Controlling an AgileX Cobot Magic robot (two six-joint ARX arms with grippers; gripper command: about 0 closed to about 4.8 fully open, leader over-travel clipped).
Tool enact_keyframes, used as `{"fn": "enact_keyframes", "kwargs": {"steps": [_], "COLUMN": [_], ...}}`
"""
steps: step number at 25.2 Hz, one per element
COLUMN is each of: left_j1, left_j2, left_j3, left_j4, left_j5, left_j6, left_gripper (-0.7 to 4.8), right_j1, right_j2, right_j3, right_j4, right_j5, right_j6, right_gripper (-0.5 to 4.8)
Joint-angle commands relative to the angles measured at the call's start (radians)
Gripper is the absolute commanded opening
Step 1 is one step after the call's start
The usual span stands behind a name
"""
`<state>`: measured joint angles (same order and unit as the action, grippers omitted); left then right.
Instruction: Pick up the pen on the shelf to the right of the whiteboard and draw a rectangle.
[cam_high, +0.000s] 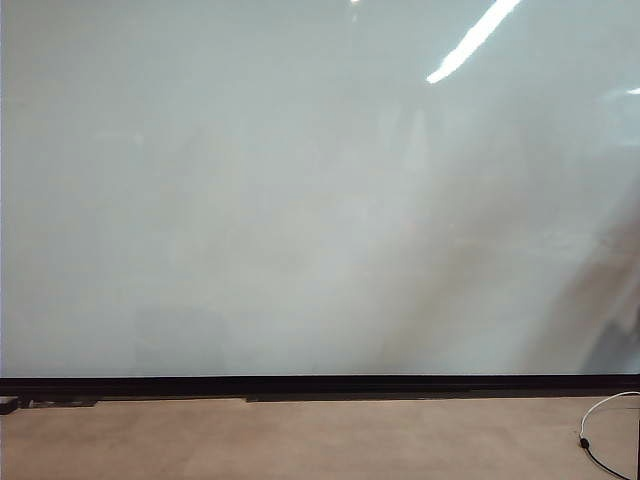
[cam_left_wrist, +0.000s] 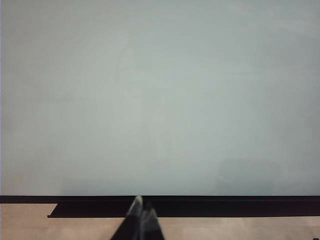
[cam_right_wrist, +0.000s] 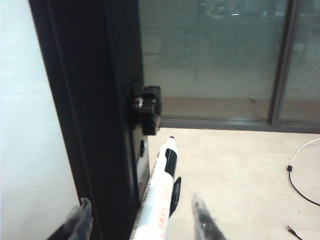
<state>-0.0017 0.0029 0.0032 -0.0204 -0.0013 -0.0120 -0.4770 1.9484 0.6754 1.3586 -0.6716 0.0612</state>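
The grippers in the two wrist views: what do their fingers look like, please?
The left gripper shows two dark fingers with paler grey tips, tapering to points. The right gripper has two dark grey, slightly translucent-looking fingers with rounded tips. No cables or markings show on either; the arms themselves are out of view.

Ceiling-light glare streak on glossy whiteboard (cam_high: 300, 200), soft focus, hazy

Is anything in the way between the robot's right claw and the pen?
Nothing visible. The right gripper is open, and the pen stands between its fingers, beside the whiteboard and its black frame.
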Motion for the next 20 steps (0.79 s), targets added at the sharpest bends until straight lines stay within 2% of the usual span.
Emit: {"fn": "enact_keyframes", "kwargs": {"steps": [1, 5, 8, 14, 18, 20], "left_j1": [0.000, 0.000, 0.000, 0.000, 0.000, 0.000], "left_j2": [0.000, 0.000, 0.000, 0.000, 0.000, 0.000], "left_j3": [0.003, 0.003, 0.003, 0.003, 0.003, 0.003], "left_j4": [0.007, 0.006, 0.006, 0.006, 0.006, 0.006], "left_j5": [0.002, 0.003, 0.003, 0.003, 0.003, 0.003], "left_j6": [0.004, 0.004, 0.004, 0.004, 0.004, 0.004], "left_gripper": [-0.04, -0.04, -0.04, -0.04, -0.04, -0.05], "right_j1": [0.000, 0.000, 0.000, -0.001, -0.001, 0.000], "right_j2": [0.004, 0.003, 0.003, 0.003, 0.003, 0.003], "right_j3": [0.005, 0.009, 0.009, 0.009, 0.009, 0.008], "right_j4": [0.015, 0.015, 0.015, 0.014, 0.010, 0.007], "right_j5": [-0.005, -0.012, -0.012, -0.012, -0.013, -0.013], "right_j6": [0.010, 0.014, 0.015, 0.017, 0.017, 0.017], "right_gripper": [2.61, 2.60, 2.06, 2.05, 1.69, 1.69]}}
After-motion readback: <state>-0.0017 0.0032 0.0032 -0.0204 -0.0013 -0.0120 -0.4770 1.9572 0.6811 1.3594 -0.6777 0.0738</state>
